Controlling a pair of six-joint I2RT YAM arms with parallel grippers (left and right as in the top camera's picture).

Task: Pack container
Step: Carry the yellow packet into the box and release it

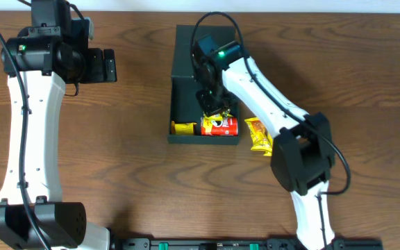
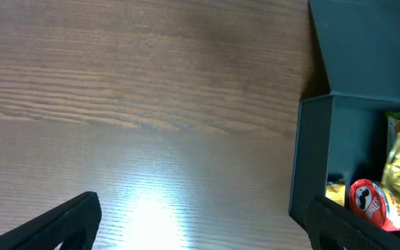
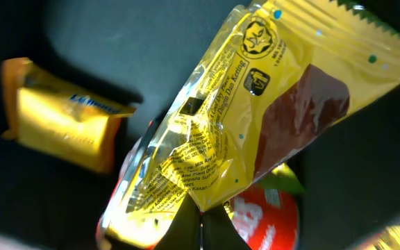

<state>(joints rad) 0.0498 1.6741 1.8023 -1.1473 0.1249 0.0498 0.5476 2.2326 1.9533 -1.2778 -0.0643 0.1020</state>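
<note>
The dark teal container (image 1: 186,83) stands open at the table's middle, its flap lid lying back. Inside lie a small yellow packet (image 1: 183,128) and a red can (image 1: 222,127). My right gripper (image 1: 214,107) is inside the container, shut on a yellow snack bag (image 3: 255,104) that hangs over the red can (image 3: 269,215); the small yellow packet (image 3: 61,118) lies to its left. My left gripper (image 1: 106,66) is open and empty over bare table, left of the container (image 2: 311,160).
Another yellow snack bag (image 1: 259,135) lies on the wooden table just right of the container. The right arm's base stands at the front right, the left arm's base at the front left.
</note>
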